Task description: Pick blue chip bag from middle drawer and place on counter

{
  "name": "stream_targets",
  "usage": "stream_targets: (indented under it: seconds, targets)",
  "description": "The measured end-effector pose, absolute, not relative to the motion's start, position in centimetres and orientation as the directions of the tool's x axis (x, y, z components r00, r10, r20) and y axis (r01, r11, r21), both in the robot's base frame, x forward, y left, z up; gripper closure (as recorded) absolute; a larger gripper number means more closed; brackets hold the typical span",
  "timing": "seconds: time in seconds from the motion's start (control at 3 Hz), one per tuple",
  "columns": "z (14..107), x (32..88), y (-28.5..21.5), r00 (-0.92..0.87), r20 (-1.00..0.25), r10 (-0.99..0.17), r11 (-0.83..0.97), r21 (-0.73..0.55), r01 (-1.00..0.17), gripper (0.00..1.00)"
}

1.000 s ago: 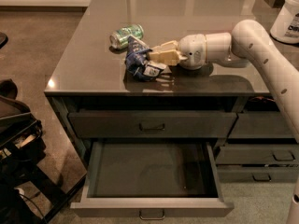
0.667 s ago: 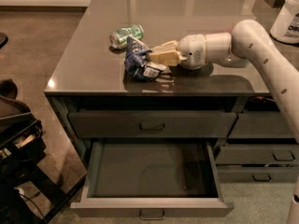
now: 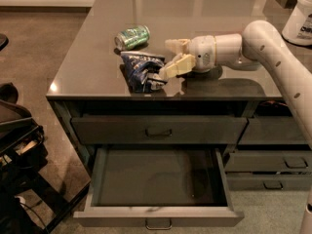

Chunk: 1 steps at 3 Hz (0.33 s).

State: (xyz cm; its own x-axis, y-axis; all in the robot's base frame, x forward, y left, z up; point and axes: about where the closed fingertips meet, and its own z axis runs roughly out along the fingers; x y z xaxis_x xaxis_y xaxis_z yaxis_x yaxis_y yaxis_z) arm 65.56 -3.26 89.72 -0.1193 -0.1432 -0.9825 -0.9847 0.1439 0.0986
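The blue chip bag (image 3: 141,70) lies crumpled on the counter (image 3: 204,13), near its front edge. My gripper (image 3: 166,58) is just right of the bag, low over the counter, with its fingers spread open. The lower finger (image 3: 174,66) reaches the bag's right edge; the upper finger (image 3: 176,45) is clear of it. The middle drawer (image 3: 156,217) is pulled out below the counter, and its dark interior holds nothing that I can see.
A green drink can (image 3: 132,37) lies on its side just behind the bag. A white container (image 3: 301,16) stands at the counter's far right. The top drawer (image 3: 158,129) is shut. Narrower drawers (image 3: 280,162) are at the right. Dark gear (image 3: 17,145) sits on the floor at the left.
My gripper's fingers have spread apart where they were together at the bag before. The bag has settled on the counter and sits slightly lower and flatter.
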Motion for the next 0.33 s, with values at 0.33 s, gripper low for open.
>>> stream_targets:
  seconds: [0.33]
  targets:
    - [89.72, 65.56, -3.26, -0.119, -0.982, -0.143, 0.144, 0.099, -0.985, 0.00]
